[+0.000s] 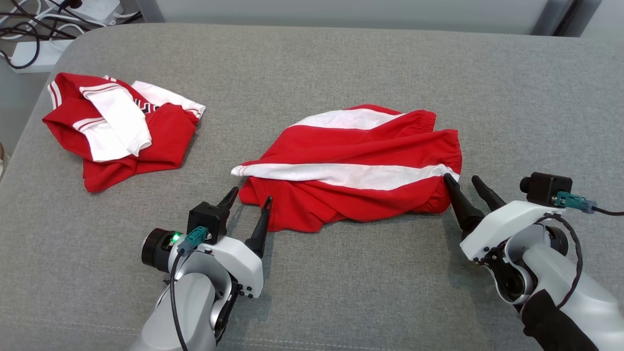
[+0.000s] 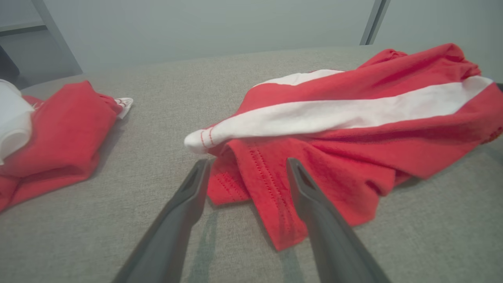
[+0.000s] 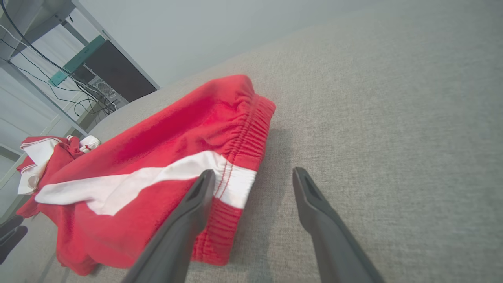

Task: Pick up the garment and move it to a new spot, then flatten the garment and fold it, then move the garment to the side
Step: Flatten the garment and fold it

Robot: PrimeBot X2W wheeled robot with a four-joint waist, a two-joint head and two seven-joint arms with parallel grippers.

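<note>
Left gripper (image 1: 252,194) has its jaws spread wide, pinching nothing; they straddle the hem corner at seven o'clock of the shorts (image 1: 351,165), with red cloth lying between the fingers but not clamped; right gripper (image 1: 460,177) is spread wide too, empty, at four o'clock of the shorts, one finger against the gathered waistband and the other over bare cushion (image 1: 341,63); the shorts, red with white stripes, lie rumpled near the middle of the cushion, waistband toward three o'clock, legs toward nine, cloth bunched and overlapped along the near edge; judging by this, the task is early: whether the shorts already lie in their new spot cannot be told, but they are neither flat nor folded, so a grasp at both ends, the flattening, the fold and the move aside all seem left to do; a second garment (image 1: 117,126), red and white, lies in a loose heap at ten o'clock of the cushion, well apart from the shorts; both pieces rest straight on the grey fabric, in no bin or basket; cables (image 1: 29,53) trail on the floor past the eleven o'clock corner.
</note>
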